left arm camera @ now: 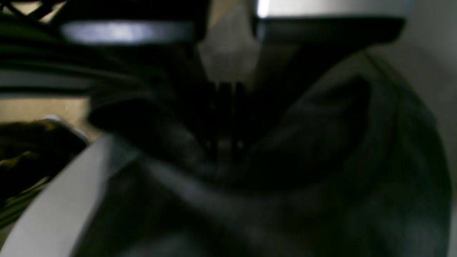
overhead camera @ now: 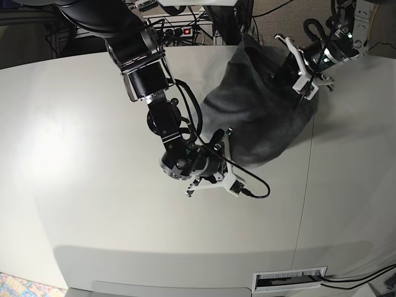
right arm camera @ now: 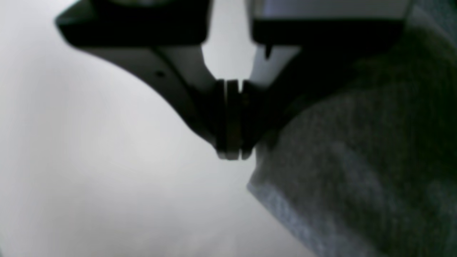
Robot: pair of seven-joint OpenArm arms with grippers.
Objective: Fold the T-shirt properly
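The heather-grey T-shirt [overhead camera: 260,111] is bunched at the back right of the white table [overhead camera: 93,185], stretched between my two grippers. My left gripper [overhead camera: 296,73] is at the shirt's upper right. In the left wrist view its fingers [left arm camera: 225,142] are closed, with dark folds of the T-shirt [left arm camera: 321,160] converging on them. My right gripper [overhead camera: 221,143] is at the shirt's lower left edge. In the right wrist view it [right arm camera: 232,154] is shut, with the T-shirt's hemmed corner [right arm camera: 339,171] starting right at its tips and hanging to the right above the table.
Cables and a power strip [overhead camera: 179,28] lie behind the table's back edge. A seam [overhead camera: 306,185] runs down the table on the right. A slotted white plate [overhead camera: 289,279] sits at the front edge. A black cable [overhead camera: 253,189] loops off my right wrist.
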